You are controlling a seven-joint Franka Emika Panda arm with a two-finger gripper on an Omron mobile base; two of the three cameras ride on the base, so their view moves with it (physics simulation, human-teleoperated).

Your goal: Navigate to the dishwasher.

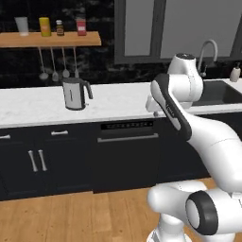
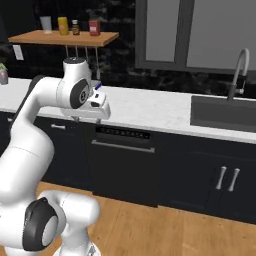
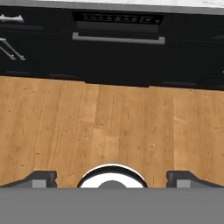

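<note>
The dishwasher [image 1: 126, 158] is a flat black front under the white counter, straight ahead across a strip of wood floor. Its long silver bar handle [image 1: 127, 138] runs below a dark control strip with tiny light markings. From the right base view the dishwasher [image 2: 122, 170] stands just right of my arm. The hand view looks down at the floor, with the dishwasher [image 3: 118, 59] along the top. My gripper [image 3: 112, 177] is open, its fingertips [image 3: 43, 177] far apart and nothing between them. The gripper [image 2: 87, 119] hangs in front of the counter edge, above the dishwasher's middle.
A steel kettle [image 1: 75, 93] stands on the counter [image 1: 33, 106] left of the dishwasher. A wooden shelf [image 1: 49, 38] with jars and hanging utensils is above it. The sink [image 2: 222, 112] and faucet [image 2: 240, 70] lie to the right. Black cabinet doors [image 1: 35, 160] flank the dishwasher.
</note>
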